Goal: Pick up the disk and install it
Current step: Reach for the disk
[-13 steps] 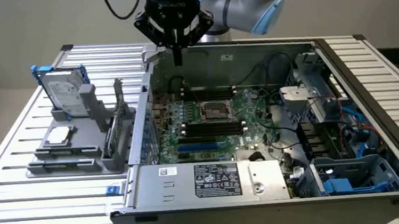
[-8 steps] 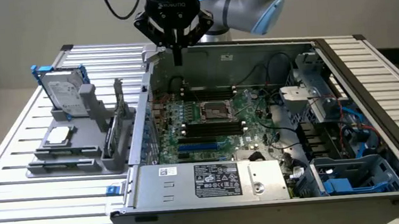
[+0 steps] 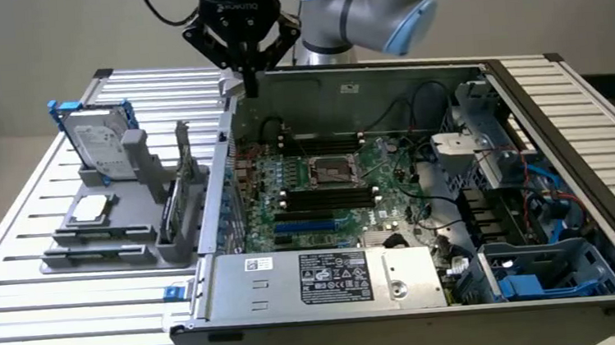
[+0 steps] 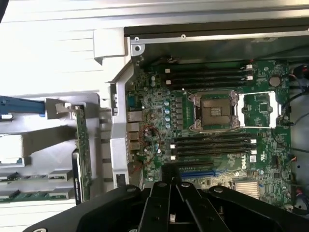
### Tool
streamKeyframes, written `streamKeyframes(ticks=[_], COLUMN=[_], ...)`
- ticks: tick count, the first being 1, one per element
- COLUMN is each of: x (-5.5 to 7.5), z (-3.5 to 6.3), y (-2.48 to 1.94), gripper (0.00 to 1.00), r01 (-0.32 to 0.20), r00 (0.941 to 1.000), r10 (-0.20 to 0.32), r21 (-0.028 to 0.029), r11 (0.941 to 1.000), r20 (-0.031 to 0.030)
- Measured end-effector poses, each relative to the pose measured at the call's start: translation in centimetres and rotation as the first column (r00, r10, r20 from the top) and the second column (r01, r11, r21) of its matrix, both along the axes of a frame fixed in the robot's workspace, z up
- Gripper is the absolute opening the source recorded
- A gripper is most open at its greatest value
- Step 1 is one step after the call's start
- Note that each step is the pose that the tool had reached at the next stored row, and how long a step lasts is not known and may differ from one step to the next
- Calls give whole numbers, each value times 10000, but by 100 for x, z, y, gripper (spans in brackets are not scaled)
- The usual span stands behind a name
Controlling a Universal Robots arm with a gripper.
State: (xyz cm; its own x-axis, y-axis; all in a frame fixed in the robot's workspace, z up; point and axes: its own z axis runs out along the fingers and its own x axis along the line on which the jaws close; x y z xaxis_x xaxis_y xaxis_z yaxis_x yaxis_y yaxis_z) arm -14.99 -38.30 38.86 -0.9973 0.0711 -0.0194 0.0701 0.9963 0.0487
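The disk, a silver-grey drive with a white label in a blue carrier, leans upright at the back of a grey holder on the exterior view's left. A blue strip of its carrier shows in the wrist view. My gripper hangs above the back left corner of the open computer case, to the right of the disk and well apart from it. Its fingers are shut with nothing between them. In the wrist view the black fingers meet over the motherboard.
The grey holder also carries a small square silver chip and an upright green card. Inside the case lie the processor socket, cables and a blue drive bay. A grey power-supply box sits at its front. All rests on a slatted metal table.
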Motion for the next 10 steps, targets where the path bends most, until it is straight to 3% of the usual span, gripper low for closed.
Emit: streamKeyframes(ticks=[5,10], x=[-228,-453], z=[-12,-12], y=[129,184], gripper=[11,11], r01=[1,1], r00=[10000,10000], r10=[-1,-1], r21=[1,1], r11=[10000,10000], r20=[0,1])
